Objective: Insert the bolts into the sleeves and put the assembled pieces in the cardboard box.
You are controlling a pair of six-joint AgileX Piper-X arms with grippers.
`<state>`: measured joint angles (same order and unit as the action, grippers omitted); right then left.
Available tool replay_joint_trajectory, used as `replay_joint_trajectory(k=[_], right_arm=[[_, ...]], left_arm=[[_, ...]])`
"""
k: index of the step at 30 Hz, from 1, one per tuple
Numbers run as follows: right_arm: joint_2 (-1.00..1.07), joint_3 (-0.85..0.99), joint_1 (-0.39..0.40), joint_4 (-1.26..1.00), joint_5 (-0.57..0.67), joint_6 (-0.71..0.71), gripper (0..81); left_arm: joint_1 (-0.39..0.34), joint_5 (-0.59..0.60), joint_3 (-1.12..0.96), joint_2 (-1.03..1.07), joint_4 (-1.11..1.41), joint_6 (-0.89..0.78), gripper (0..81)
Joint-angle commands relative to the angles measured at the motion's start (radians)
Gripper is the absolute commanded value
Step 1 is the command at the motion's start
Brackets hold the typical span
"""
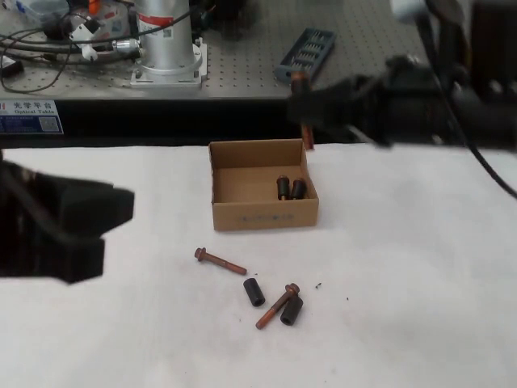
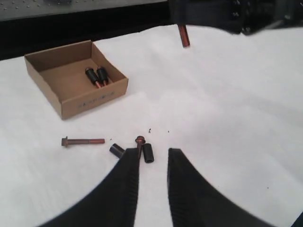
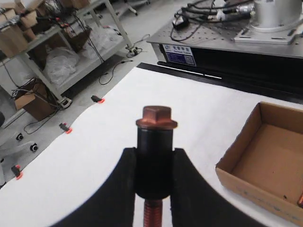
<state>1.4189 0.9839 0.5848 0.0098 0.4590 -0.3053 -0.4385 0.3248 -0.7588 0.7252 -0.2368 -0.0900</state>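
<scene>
Nearest, at the left, the left gripper (image 2: pixel 151 165) hangs released, its fingers parted above the white-clothed surface (image 1: pixel 404 267). Just beyond lie the loose parts. A slanted bolt (image 1: pixel 275 307) points its head far-right and its tip near-left, with a sleeve (image 1: pixel 292 310) just beside it on the right. A second sleeve (image 1: pixel 254 292) lies a little to the left. Past that, a loose bolt (image 1: pixel 220 261) lies mostly left-right, head to the left.

Farther on, the cardboard box (image 1: pixel 262 217) holds two assembled pieces (image 1: pixel 291 188) side by side near its right wall, axes roughly near-far; the left wrist view picks out their coppery ends.

Farthest, by the box's far-right corner, the right gripper (image 3: pixel 155 156) is clenched on a black sleeve (image 3: pixel 154 179). A held bolt (image 3: pixel 156 116) runs through it, upright, with the hex head up and the threaded end down.
</scene>
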Motion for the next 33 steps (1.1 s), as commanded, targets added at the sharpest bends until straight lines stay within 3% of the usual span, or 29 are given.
replay_joint_trajectory(k=[1,11,19,26,33], right_arm=[[0.117,0.155,-0.006,0.101,-0.006,0.014,3.8],[0.45,0.551,0.0,0.389,-0.203,0.012,3.8],[0.705,0.842,0.0,0.53,-0.311,0.014,3.8],[0.878,1.003,0.004,0.597,-0.343,0.014,3.8],[0.958,1.035,0.004,0.613,-0.355,0.014,3.8]], left_arm=[[0.002,-0.002,-0.006,-0.027,-0.06,0.024,15.8],[0.002,-0.098,-0.006,-0.039,-0.231,0.052,15.8],[0.002,-0.097,-0.006,-0.039,-0.23,0.076,15.8],[0.002,-0.097,-0.006,-0.039,-0.23,0.076,15.8],[0.002,-0.097,-0.004,-0.039,-0.233,0.076,15.8]])
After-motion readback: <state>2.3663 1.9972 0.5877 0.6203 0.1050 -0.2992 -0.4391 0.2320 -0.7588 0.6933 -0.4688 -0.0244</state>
